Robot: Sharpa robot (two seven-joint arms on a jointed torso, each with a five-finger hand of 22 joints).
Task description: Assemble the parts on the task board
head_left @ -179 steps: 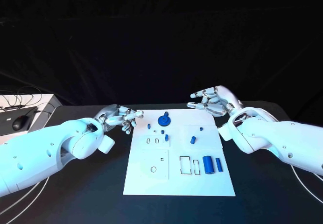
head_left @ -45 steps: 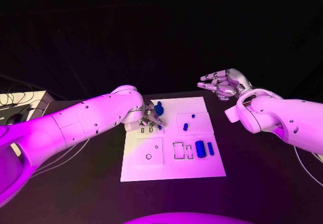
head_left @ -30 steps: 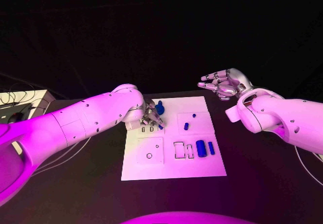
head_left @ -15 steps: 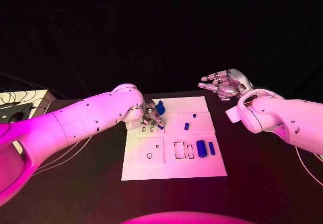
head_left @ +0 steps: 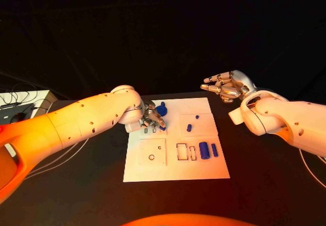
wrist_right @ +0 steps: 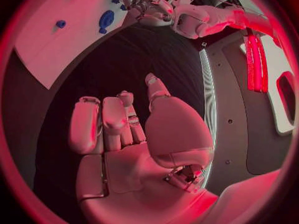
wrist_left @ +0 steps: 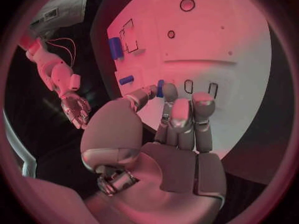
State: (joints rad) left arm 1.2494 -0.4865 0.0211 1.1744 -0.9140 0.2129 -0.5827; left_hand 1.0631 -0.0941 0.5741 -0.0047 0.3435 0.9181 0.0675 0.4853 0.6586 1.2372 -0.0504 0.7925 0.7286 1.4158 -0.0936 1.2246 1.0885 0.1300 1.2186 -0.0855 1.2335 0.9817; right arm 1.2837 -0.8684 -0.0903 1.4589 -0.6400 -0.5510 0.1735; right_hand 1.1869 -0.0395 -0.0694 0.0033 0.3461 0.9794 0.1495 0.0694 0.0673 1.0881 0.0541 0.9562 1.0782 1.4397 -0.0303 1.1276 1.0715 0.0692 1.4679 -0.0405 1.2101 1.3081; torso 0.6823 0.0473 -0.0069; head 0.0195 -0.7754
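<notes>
- The left hand (head_left: 152, 120) reaches down onto the far left part of the white board (head_left: 178, 169), and its fingers (wrist_left: 181, 117) are bent, with the thumb opposite them.
- A small blue peg (wrist_left: 160, 88) sits at its fingertips; I cannot tell if the hand pinches it.
- The right hand (head_left: 226, 87) hangs in the air past the board's far right corner, fingers loosely curled, holding nothing.
- Two blue tubes (head_left: 204, 149) lie side by side on the board's right part.

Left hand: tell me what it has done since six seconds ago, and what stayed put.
The left hand moved from the board's far left corner onto the task board, its fingertips now at a small blue part. The right hand stays raised and empty beyond the board; the other parts haven't moved.
</notes>
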